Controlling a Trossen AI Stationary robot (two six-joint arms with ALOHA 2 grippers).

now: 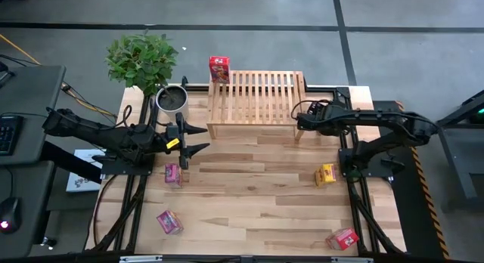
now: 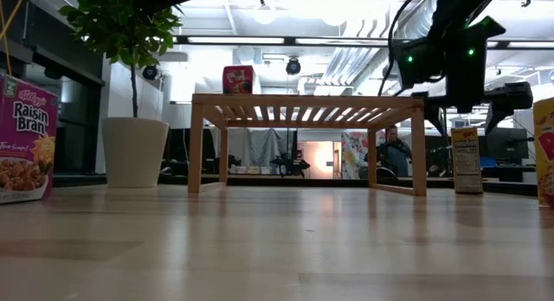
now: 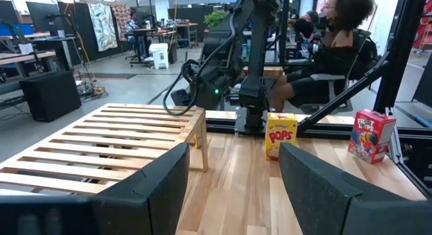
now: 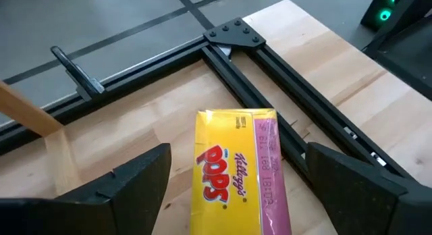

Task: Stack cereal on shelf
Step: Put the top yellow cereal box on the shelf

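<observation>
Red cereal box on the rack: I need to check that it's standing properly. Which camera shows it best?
The low view: it sees the red cereal box from the side, upright on top of the rack. The high view only shows it from above, at the rack's far left corner. Neither wrist view shows it.

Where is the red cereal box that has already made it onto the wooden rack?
In the high view the red cereal box stands upright on the far left corner of the slatted shelf, beside the potted plant.
</observation>
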